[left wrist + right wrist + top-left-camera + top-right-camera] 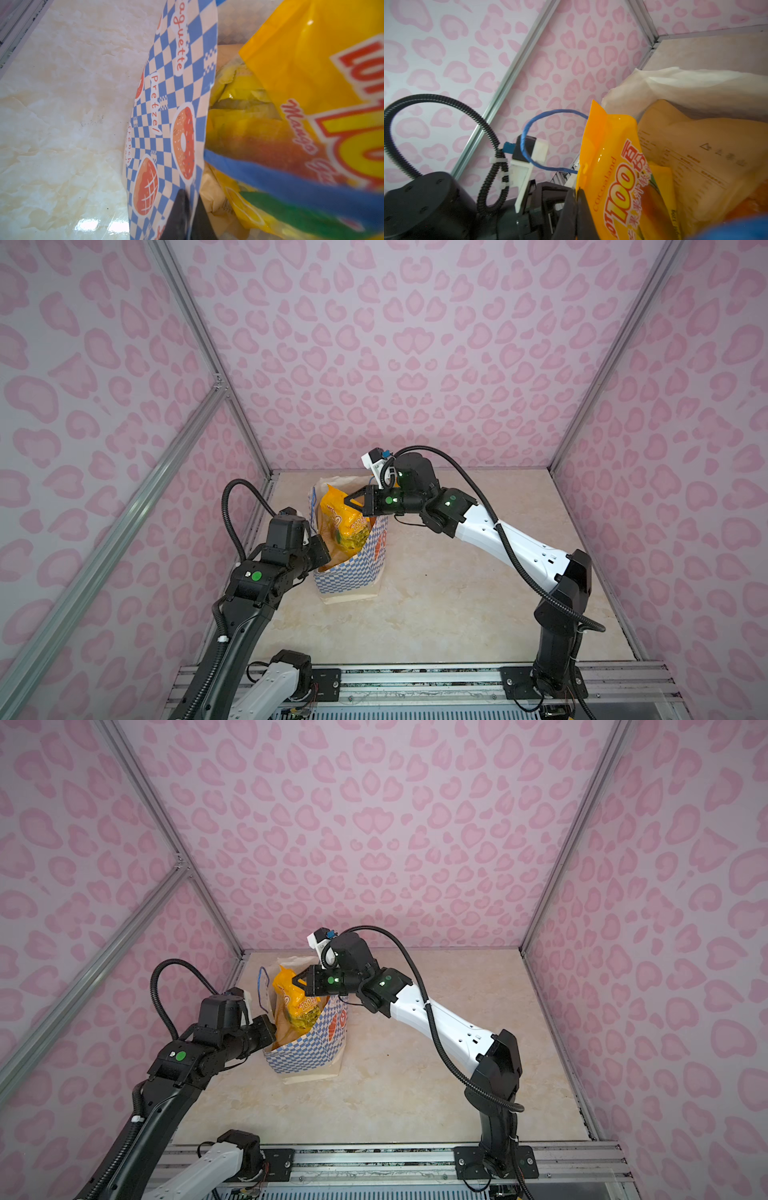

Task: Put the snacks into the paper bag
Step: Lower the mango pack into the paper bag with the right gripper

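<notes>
Yellow packet (pixel 338 522) poking out of the paper bag (pixel 353 578)
In both top views, right claw (pixel 352 499) is pinched tight on the packet's top edge; the packet hangs at its 7 o'clock. Left claw (pixel 323 551) is clamped on the bag's rim, at the bag's 9 o'clock. The bag stands upright on the surface (pixel 457 593).

The paper bag (pixel 166 104) reads "Pretzel" and "French"; the yellow packet (pixel 612 158) reads "cocoaland", "100", "Mango"

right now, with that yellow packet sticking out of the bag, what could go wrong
The yellow packet stands above the rim of the full paper bag, so it may tip out once the right jaws let go. The left jaws clamp the bag's wall; pushing down could tear or topple it.
</notes>
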`<act>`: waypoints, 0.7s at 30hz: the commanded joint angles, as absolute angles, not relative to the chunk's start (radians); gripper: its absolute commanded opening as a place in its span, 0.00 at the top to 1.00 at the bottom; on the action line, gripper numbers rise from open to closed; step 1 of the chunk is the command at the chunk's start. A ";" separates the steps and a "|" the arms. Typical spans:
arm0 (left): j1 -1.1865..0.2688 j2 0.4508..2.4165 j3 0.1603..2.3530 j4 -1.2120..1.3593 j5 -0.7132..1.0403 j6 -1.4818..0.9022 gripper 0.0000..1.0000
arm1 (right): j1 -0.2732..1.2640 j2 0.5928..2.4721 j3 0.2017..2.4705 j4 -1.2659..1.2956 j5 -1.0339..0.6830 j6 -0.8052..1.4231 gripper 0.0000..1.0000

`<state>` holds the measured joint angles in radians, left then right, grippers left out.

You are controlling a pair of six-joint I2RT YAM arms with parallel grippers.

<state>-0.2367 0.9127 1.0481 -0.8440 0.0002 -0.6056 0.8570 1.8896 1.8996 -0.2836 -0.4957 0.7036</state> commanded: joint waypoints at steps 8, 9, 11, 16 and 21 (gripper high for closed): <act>-0.237 0.902 1.058 -0.854 -0.002 -0.604 0.89 | 0.847 2.061 2.056 -0.655 -0.240 0.443 1.00; -0.237 0.904 1.059 -0.854 -0.003 -0.603 0.89 | 0.853 2.071 2.073 -0.675 -0.220 0.428 1.00; -0.237 0.905 1.060 -0.854 -0.002 -0.603 0.89 | 0.872 2.089 2.096 -0.697 -0.209 0.404 1.00; -0.237 0.916 1.065 -0.852 0.000 -0.601 0.89 | 0.910 2.109 2.129 -0.706 -0.275 0.397 1.00; -0.238 0.925 1.075 -0.854 -0.003 -0.597 0.89 | 0.943 2.092 2.134 -0.733 -0.336 0.382 1.00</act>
